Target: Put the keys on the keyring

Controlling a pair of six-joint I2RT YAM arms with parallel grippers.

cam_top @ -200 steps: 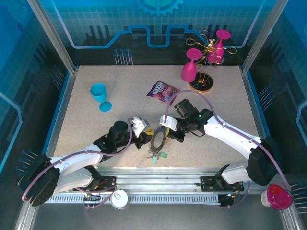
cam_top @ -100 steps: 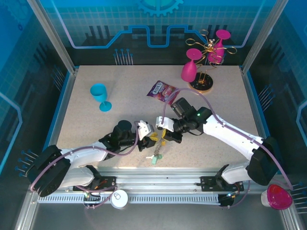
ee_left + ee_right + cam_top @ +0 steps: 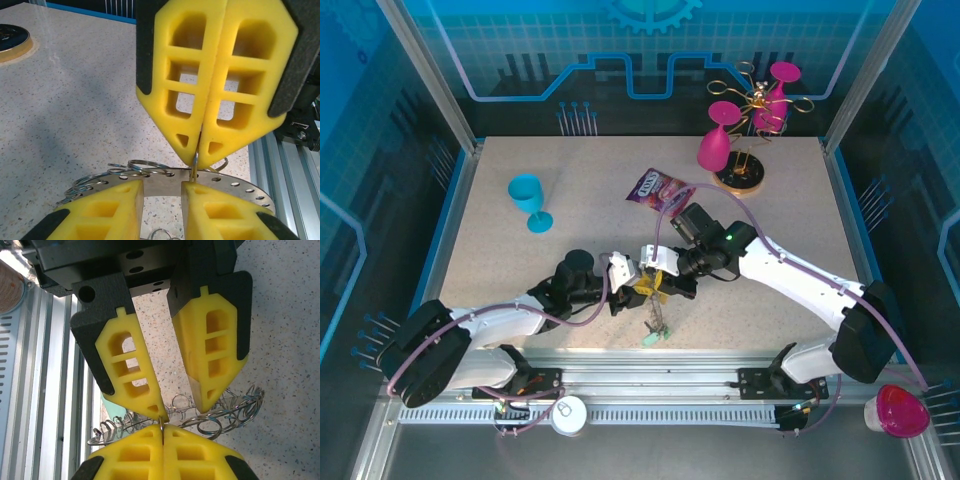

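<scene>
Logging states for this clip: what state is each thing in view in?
keyring: held on edge
right gripper: shut on keyring's rim
left gripper: part open, tips at the keyring
teal key: below keyring, attachment unclear
blue goblet: upright
pink goblet: upside down
snack bag: lying flat

Left gripper (image 3: 636, 288) and right gripper (image 3: 662, 287) meet at the keyring (image 3: 658, 314).
The keyring shows edge-on, a thin dark line just nearer than their meeting point, with teal keys (image 3: 655, 339) at its near end. Behind it lies a snack bag (image 3: 660, 189). Well to its left stands a blue goblet (image 3: 529, 200). Far behind it to the right are pink goblets (image 3: 715, 149) by a gold wire stand (image 3: 752, 100).
</scene>
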